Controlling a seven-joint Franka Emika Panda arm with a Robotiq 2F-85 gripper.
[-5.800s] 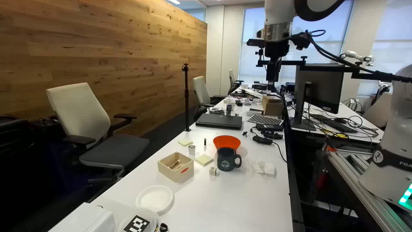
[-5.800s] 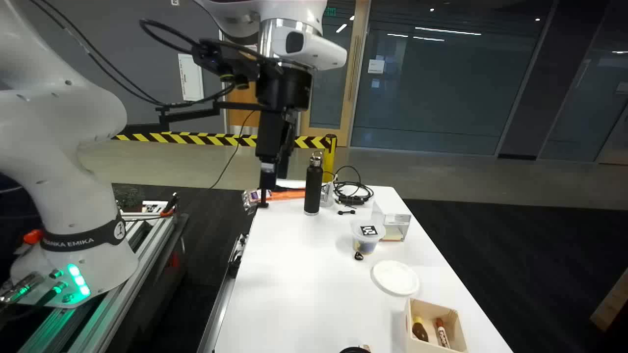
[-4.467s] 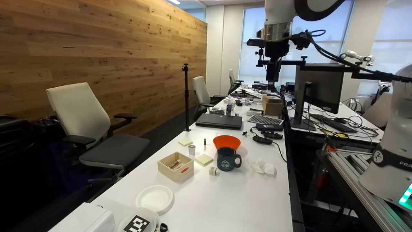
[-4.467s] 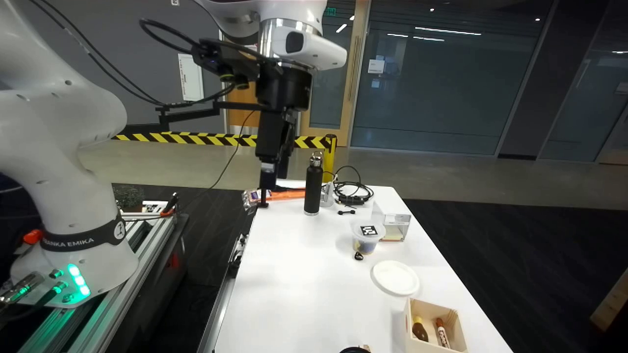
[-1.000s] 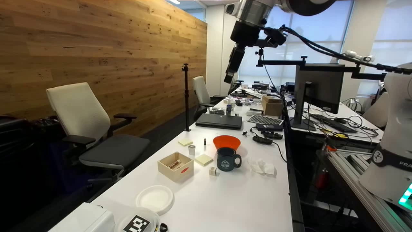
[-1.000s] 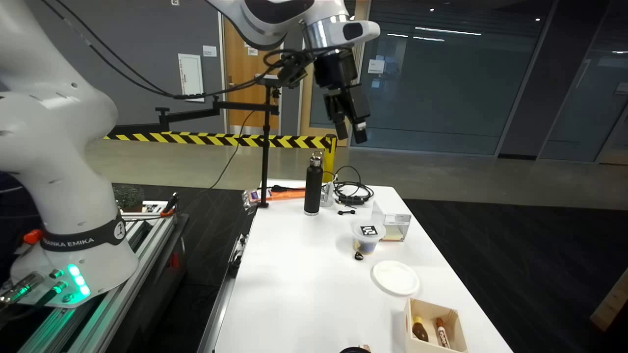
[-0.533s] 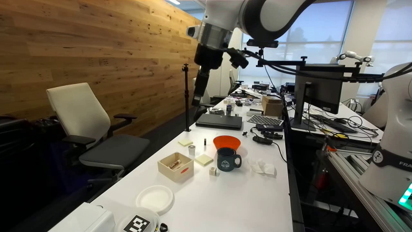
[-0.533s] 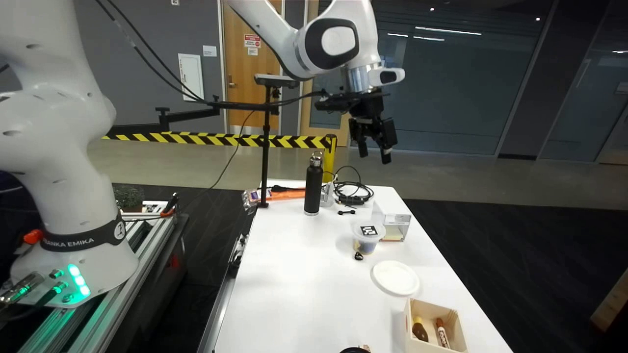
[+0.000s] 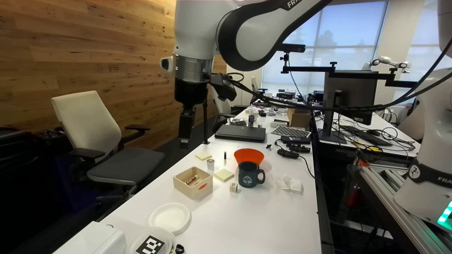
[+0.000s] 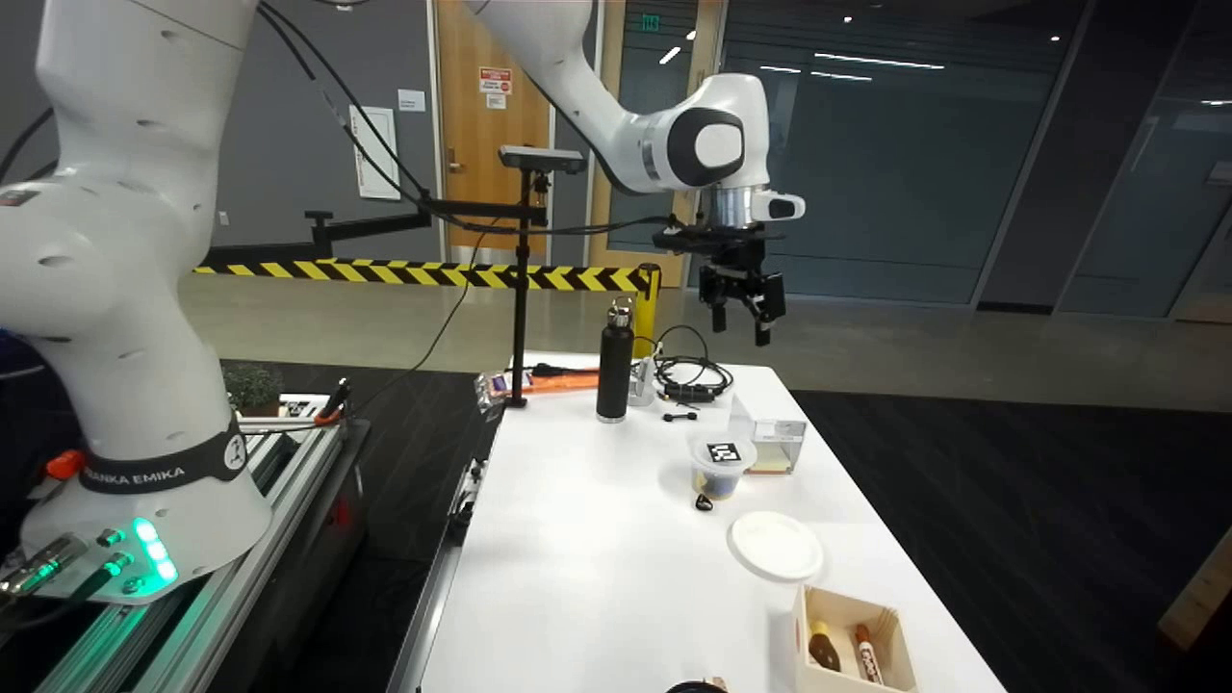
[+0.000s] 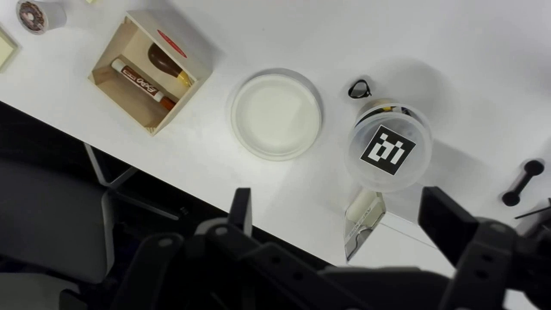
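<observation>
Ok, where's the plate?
In the wrist view, the plate lies in the upper middle, right of the wooden box and left of the lidded tub.

Arm (image 10: 573, 72) outstretched; fingers (image 11: 445, 221) spread wide, pointing down.

Daylight in an ext. view via tall pale-blue glass window (image 9: 353, 30), v. bright; brown wood-plank wall (image 9: 84, 63) lit warm nr top, lower-L corner almost blk. Also in an ext. view, long white tabletop (image 10: 577, 539) washed out w/ glare, dark grey glass wall (image 10: 866, 192) w/ thin light reflections (image 10: 878, 61). Wrist view: soft shadows beside shallow round white plate (image 11: 276, 116) & lidded clear plastic tub (image 11: 407, 129); black-and-white square tag (image 11: 388, 150) crisp; black gripper fingers (image 11: 447, 228) blurry, o.o.f., underlit.
</observation>
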